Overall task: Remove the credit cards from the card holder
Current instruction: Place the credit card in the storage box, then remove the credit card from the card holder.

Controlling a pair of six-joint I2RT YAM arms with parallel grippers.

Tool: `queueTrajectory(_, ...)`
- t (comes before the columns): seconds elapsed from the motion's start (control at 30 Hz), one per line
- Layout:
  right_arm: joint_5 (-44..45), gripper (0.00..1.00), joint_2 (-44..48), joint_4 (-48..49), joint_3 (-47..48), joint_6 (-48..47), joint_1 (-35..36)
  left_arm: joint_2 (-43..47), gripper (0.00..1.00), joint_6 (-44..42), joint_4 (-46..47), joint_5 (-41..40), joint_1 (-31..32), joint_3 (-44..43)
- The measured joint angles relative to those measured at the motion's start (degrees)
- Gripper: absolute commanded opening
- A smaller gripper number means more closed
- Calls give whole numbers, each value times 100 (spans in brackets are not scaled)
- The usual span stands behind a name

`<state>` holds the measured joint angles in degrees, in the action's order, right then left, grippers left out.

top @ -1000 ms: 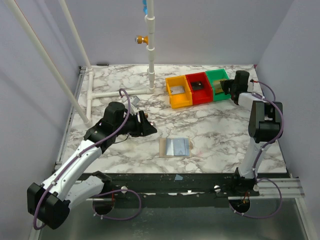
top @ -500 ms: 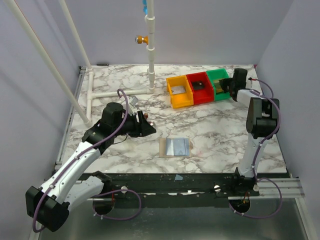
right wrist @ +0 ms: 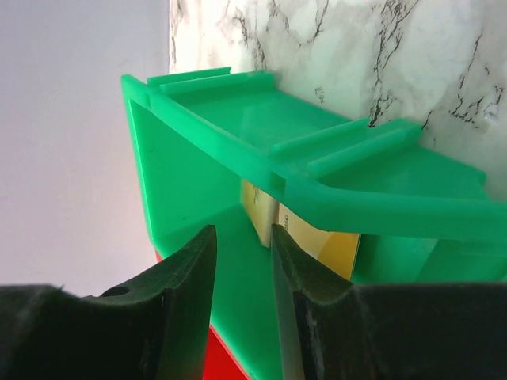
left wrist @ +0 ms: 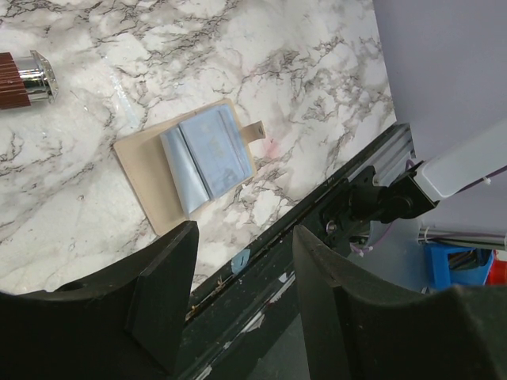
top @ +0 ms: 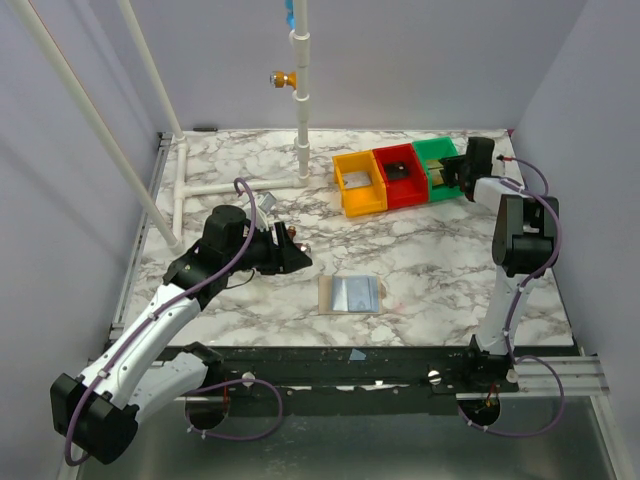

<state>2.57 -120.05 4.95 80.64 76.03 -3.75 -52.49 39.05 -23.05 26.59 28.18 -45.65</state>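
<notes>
A: The right jaws are standing narrowly apart, gripping nothing, at the green bin (right wrist: 206, 111), with a yellow card (right wrist: 317, 237) leaning inside just beyond them.
B: And the left jaws?
A: Hanging wide and empty near the holder (left wrist: 207, 154), which is lying open by the worktop's (top: 430, 250) front edge.
B: Then I'd be backing the right jaws out level, clearing the bin's rim. The marble is looking slick, and pale walls are closing in on three sides.

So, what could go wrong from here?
The right gripper, fingers parted, sits close to a yellowish card standing in the green bin; on backing out, a finger might snag the card or the bin's rim. The card holder lies open and unheld near the table's front edge, with the left gripper open nearby; a one-sided push could slide it toward that edge.
</notes>
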Motion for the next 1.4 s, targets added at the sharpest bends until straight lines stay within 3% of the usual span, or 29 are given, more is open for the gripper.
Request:
queueTrajectory(0.23, -7, 41, 48, -81, -44, -48, 0, 2, 53, 2, -26, 0, 0, 0)
queueTrajectory(0.5, -291, 72, 780, -391, -382, -382, -2, 2, 53, 28, -24, 0, 0, 0)
queueTrajectory(0.6, -535, 78, 1176, -485, -546, -616, 0, 2, 53, 44, -22, 0, 0, 0)
queueTrajectory(1.1, -1130, 87, 2997, -953, -2214, -1749, 127, -79, 53, 140, 68, -2, 0, 2)
queueTrajectory(1.4, -931, 91, 3956, -1453, -2345, -2398, 1718, -321, 53, 219, 271, -2, 0, 42)
